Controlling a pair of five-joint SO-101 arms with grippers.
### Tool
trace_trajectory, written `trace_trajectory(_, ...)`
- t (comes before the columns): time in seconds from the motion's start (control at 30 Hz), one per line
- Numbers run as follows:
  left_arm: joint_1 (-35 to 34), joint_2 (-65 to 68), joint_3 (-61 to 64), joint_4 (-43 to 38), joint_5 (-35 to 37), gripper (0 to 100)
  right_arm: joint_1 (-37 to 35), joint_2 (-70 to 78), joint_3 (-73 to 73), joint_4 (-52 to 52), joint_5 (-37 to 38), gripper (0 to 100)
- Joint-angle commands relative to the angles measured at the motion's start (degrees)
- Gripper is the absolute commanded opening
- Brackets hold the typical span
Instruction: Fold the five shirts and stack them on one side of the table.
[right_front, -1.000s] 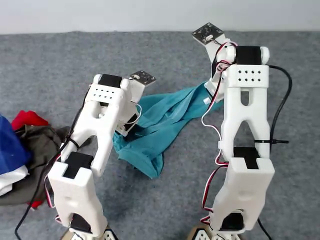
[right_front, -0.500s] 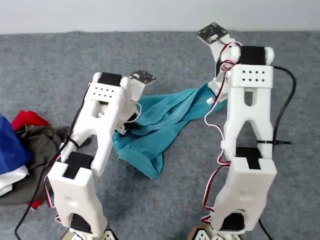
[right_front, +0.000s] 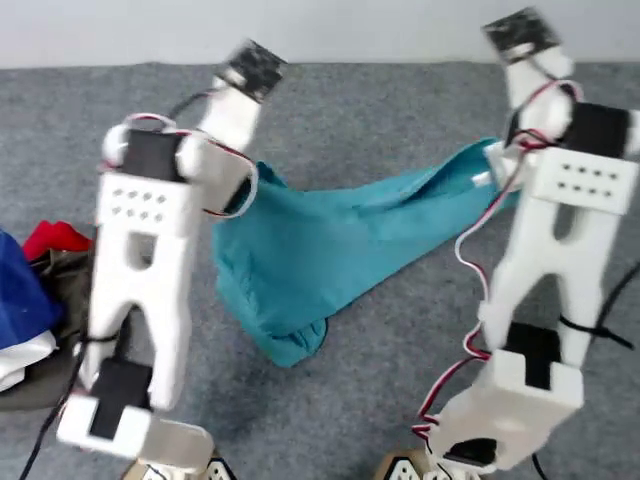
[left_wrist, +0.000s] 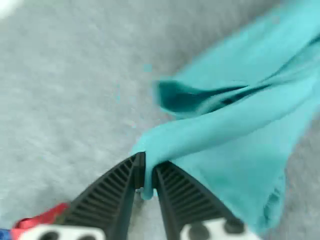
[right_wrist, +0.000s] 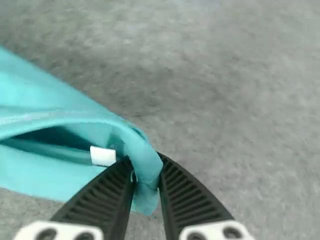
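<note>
1. Both arms have swung away from each other since 1 s ago: the left arm (right_front: 140, 250) has gone toward the left side of the table, and the right arm (right_front: 565, 200) toward the right side.
2. Between them, the teal shirt (right_front: 330, 250) was bunched up before and is now pulled out into a long band.
3. A small white label (right_wrist: 103, 156) is sewn inside the shirt's opening, just beside the right gripper (right_wrist: 145, 175). Any writing on it is too small to read.
4. The shirt is plain teal and made of thin, soft cloth with long creases. The high view shows it wider at the left end, with 1 rolled lump hanging down toward the arms' bases.
5. The left gripper (left_wrist: 146, 172) has its 2 black ribbed jaws closed on a pinched corner of the teal shirt. From that corner the cloth runs away in folds.
6. The right gripper is also closed on the shirt, holding a fold of the edge next to the label.
7. The shirt is near the middle of the grey carpet-like table cover (right_front: 380, 110), stretched from 1 gripper to the other.
8. A pile of other clothes (right_front: 40, 300) lies at the left edge, with red, blue, white and grey-brown pieces, well apart from the teal shirt.
</note>
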Motion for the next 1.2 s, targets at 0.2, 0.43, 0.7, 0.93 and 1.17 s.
trace_trajectory(0.2, -6.8, -9.4, -10.6, 1.0, -0.6, 1, 4.1, -10.0, -0.6, 2.2, -0.8, 0.9)
trace_trajectory(0.43, -6.5, -12.9, -23.3, -4.7, -0.5, 1, 3.4, -18.0, -0.6, 0.9, -1.0, 0.9)
trace_trajectory(0.7, -6.9, -13.9, -35.9, -11.5, -0.9, 1, 3.5, -26.2, -0.3, -1.4, -8.9, 0.9)
trace_trajectory(0.93, -6.9, -13.9, -38.4, -2.7, -6.5, 1, 7.7, -24.1, 3.3, 2.2, -16.6, 0.9)
trace_trajectory(1.17, -9.9, -13.9, -35.6, 1.2, -9.1, 1, 9.2, -24.2, 8.9, 2.2, -20.5, 0.9)
